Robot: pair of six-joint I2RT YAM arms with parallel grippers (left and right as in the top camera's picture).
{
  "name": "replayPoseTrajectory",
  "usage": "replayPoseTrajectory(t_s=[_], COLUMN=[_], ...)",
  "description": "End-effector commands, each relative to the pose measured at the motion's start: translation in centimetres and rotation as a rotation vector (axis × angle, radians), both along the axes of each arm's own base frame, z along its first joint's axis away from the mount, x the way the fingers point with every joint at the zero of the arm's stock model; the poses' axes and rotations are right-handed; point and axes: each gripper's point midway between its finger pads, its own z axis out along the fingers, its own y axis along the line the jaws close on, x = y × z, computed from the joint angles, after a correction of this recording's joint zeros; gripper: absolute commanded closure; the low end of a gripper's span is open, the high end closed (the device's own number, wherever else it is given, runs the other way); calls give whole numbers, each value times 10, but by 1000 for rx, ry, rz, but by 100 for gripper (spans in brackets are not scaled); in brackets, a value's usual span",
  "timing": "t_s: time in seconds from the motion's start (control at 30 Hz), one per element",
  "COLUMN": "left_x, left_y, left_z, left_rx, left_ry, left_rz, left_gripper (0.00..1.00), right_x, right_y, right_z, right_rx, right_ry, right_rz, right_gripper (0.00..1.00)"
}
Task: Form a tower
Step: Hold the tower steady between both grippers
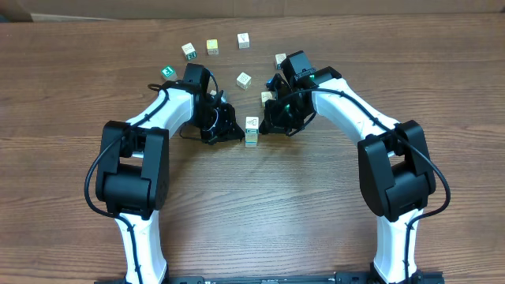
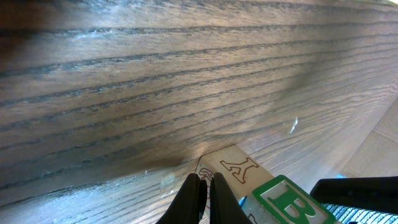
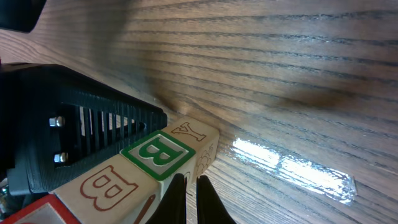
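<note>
two hands flank the tower (image 1: 252,130) at the middle of the desk (image 1: 316,229). the left hand (image 1: 239,134) and the right hand (image 1: 263,125) are both pinched shut on nothing, the left tip low beside the tower, the right tip higher up; whether they touch it i can't tell. the risk, as i see it, is that a sideways nudge from either tip would shove a cube and topple the narrow stack. loose cubes (image 1: 212,46) lie toward the top of the frame. the nearest cube (image 1: 267,97) is tucked against the right arm, so reaching it means backing off cleanly first.
</note>
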Motion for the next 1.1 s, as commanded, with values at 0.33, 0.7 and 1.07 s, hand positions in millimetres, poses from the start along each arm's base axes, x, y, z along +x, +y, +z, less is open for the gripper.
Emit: replayPoseTrajectory(t_s=[0.33,0.7,1.07], left_x=[-5,-5,-5], left_y=[-2,-2,-2], left_z=[-6,-6,-6], left_rx=[-9,-9,-9], left_ry=[12,13,13], left_rz=[-20,-20,-20], left_gripper=[96,96,96], right_x=[-4,-1,-2], right_y=[6,-6,-6], right_z=[1,-7,-7], right_rx=[15,-67,-67], right_ry=[1,-14,-13], right_rz=[21,2,3], right_gripper=[96,96,96])
